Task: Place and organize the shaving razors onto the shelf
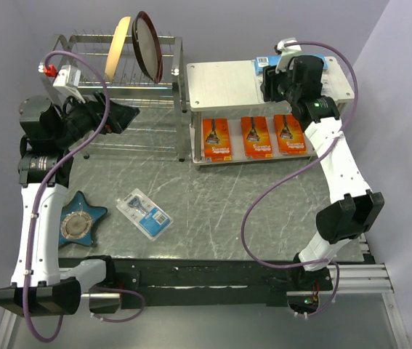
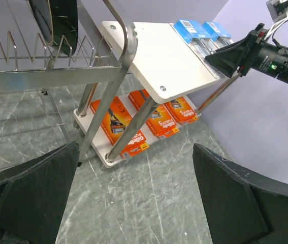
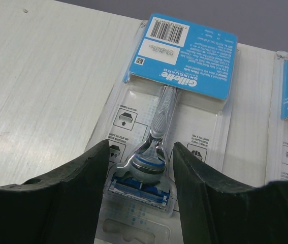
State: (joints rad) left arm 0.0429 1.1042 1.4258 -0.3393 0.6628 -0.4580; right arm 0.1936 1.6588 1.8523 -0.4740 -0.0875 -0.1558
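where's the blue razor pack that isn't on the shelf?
Top view: the blue razor pack lies on the table, left of centre, right of the blue star-shaped dish and in front of the dish rack.

Orange and blue on white
Bright orange razor packs [image 1: 256, 137], a clear pack [image 3: 182, 51] with light-blue and white card — white shelf boards [image 1: 220, 83], grey table [image 1: 213, 211] streaked with pale veins.

The desk [image 1: 227, 211] is a grey slab with pale marble veining. A chrome wire dish rack [image 1: 147, 138] stands at its far left. Just beside the rack, toward the far right, is the white two-tier shelf [image 1: 220, 83] on thin legs. Nearer, left of centre, one clear razor pack [image 1: 144, 214] with blue card lies flat and askew. Near the left edge lies a blue star-shaped dish [image 1: 78, 224] with a round grey centre.
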